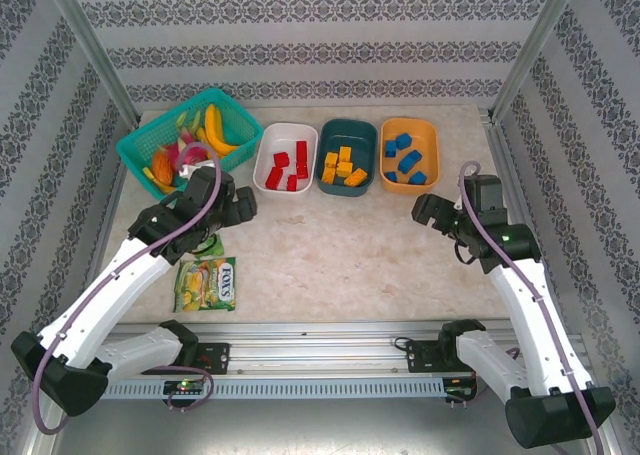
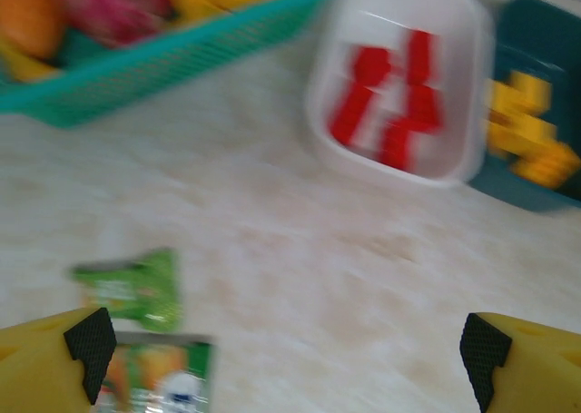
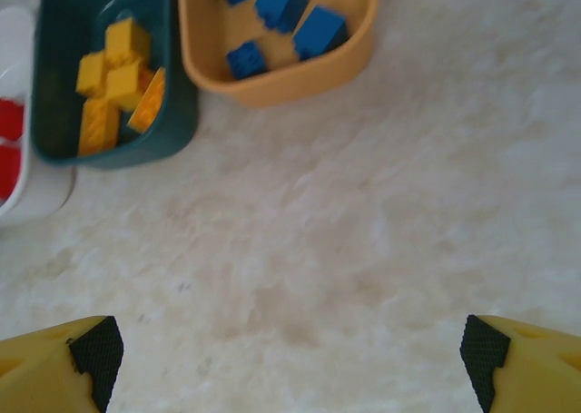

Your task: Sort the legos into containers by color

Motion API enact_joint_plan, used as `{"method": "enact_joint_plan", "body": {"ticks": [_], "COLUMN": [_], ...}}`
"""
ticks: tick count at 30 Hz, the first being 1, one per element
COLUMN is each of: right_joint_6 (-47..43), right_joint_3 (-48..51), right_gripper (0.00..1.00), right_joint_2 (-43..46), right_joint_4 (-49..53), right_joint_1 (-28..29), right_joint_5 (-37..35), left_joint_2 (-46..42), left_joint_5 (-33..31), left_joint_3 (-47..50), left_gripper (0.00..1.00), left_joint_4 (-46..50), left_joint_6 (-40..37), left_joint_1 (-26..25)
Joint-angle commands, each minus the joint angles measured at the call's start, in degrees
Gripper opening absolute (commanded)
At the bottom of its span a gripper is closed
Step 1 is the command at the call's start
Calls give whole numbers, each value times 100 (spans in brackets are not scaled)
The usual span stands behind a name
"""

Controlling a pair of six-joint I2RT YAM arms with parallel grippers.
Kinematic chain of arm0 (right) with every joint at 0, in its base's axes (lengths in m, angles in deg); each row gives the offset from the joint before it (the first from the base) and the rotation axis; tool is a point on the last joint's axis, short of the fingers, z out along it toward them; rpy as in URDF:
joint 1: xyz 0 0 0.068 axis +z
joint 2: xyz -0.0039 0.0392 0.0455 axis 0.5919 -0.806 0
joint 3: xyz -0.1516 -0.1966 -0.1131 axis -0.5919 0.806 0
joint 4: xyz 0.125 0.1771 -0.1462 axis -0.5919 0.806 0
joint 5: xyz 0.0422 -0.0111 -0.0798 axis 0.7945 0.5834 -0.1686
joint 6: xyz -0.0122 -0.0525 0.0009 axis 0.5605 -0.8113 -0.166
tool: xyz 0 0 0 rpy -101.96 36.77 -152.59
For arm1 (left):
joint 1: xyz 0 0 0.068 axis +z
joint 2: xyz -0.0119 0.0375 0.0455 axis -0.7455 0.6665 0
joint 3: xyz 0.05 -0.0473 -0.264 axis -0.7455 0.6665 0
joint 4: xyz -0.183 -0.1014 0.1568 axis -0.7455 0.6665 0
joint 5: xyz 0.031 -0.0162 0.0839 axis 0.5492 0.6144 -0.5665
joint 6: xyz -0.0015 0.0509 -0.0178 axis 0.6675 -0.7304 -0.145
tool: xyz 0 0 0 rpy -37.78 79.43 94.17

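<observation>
small blocky legos (image 1: 342, 167): red, orange-yellow, blue

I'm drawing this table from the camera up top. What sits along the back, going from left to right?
teal basket of fruit → white tub holding red legos → dark teal tub holding orange-yellow legos → orange tub holding blue legos

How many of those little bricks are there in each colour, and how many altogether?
Red legos, in the white tub: 5
Orange-yellow legos, in the dark teal tub: 5
Blue legos, in the orange tub: 5
Total: 15
</observation>
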Motion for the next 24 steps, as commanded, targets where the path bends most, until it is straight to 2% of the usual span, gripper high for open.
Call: {"method": "enact_joint_plan", "body": {"ticks": [1,5,7,9,13,16,20,24], "right_joint_6": [-277,-1074,-1614,-1884,-2186,-2270,-2334,-2573], "right_joint_3": [444,1377,1759,1969,2510,2795,2842,2757], "right_gripper": [98,98,98,98,98,98,98,98], "right_joint_2": [-155,-181,-288,-453,-797,-1153,-1613,-2026], "right_joint_4": [-868,-2170,-2725,-3111,-4239,-4980,-5574,-6242], "right_joint_1": [60,264,371,367,338,251,49,-155], "right_joint_5": [-779,-1181,-1370,-1388,-1491,-1478,-1355,-1226], "left_joint_2": [-68,-181,-272,-452,-690,-332,508,1201], "left_joint_5": [-2206,-2424,-2035,-1375,-499,55,555,927], "left_joint_3": [717,1552,1959,2457,3381,3697,3909,3818], "left_gripper": [100,100,100,100,100,100,100,100], "left_joint_4": [217,-792,-1478,-2250,-3761,-4683,-5728,-6626], "left_joint_6": [-383,-1872,-2686,-3033,-2890,-2915,-2983,-3213], "left_joint_1": [89,226,433,798,1636,2046,2370,2476]}}
